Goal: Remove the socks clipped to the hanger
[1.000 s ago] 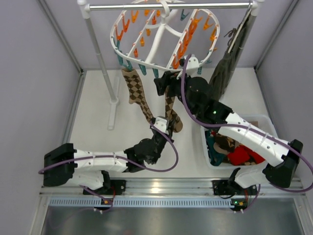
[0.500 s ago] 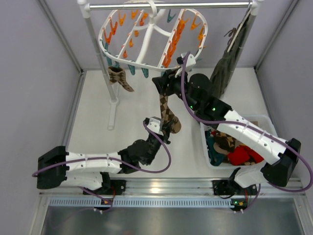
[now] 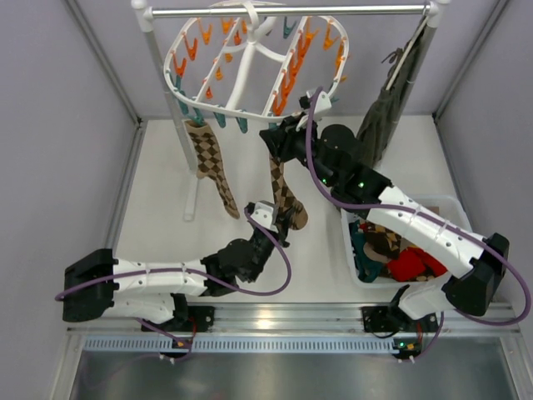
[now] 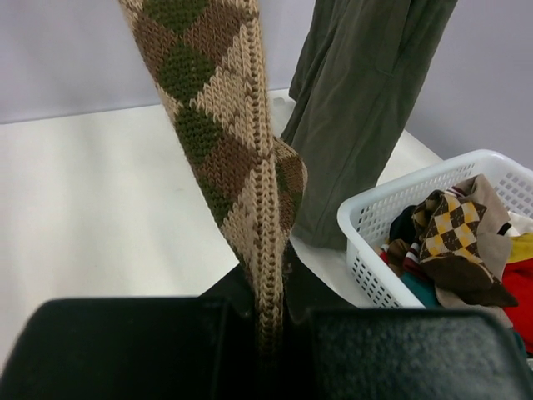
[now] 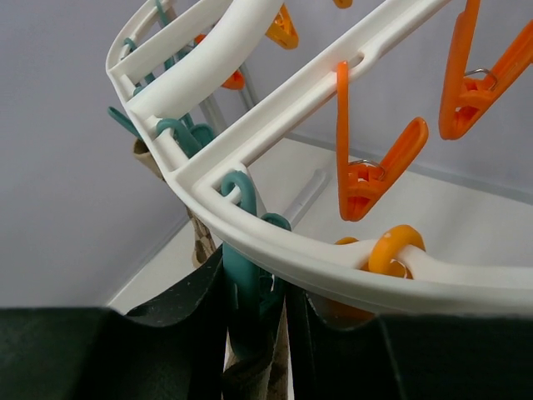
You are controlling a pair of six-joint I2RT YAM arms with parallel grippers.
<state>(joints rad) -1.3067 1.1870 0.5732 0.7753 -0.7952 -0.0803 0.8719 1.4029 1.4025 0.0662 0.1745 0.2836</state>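
argyle sock runs upright mid-frame — foot end clamped in left tool, right tool pinching its teal clip.

White table, white laundry basket at right, rail post foot at left

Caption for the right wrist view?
Right gripper clamps a teal clip under the white hanger's rim, the argyle sock's cuff hanging just below.

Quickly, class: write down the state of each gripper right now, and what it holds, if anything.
Left gripper: closed, holding the argyle sock by its lower end.
Right gripper: closed on a teal clip.
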